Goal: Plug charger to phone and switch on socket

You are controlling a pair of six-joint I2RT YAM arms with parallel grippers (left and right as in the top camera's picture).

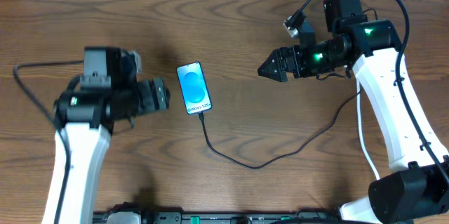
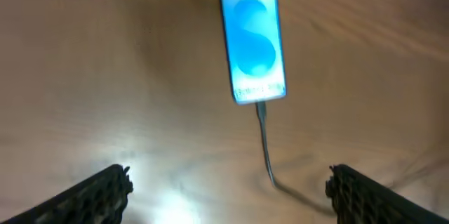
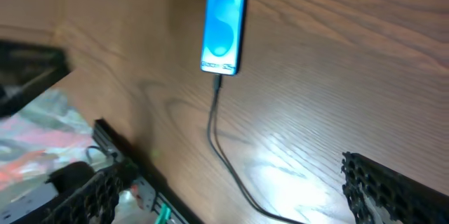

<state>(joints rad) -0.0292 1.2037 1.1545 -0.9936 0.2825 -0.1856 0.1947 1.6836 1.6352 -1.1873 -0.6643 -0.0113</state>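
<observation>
The phone (image 1: 193,88) lies flat mid-table, its cyan screen lit. The charger (image 1: 238,162), a thin black cable, meets the phone's bottom edge with its connector tip and curves right toward the right arm. My left gripper (image 1: 165,96) hovers just left of the phone, open and empty; in the left wrist view the phone (image 2: 252,38) and the charger (image 2: 265,147) lie ahead of the wide-apart fingers (image 2: 98,196). My right gripper (image 1: 262,70) hangs open to the phone's right, holding nothing. The right wrist view shows the phone (image 3: 224,24) and the charger (image 3: 217,133). The socket is out of view.
A thin white cord (image 1: 360,129) runs along the right arm's base. The table's front edge with a dark rail (image 1: 210,217) lies near the bottom; in the right wrist view that edge (image 3: 112,140) drops off to clutter below. A black arm cable (image 1: 28,90) loops at the left.
</observation>
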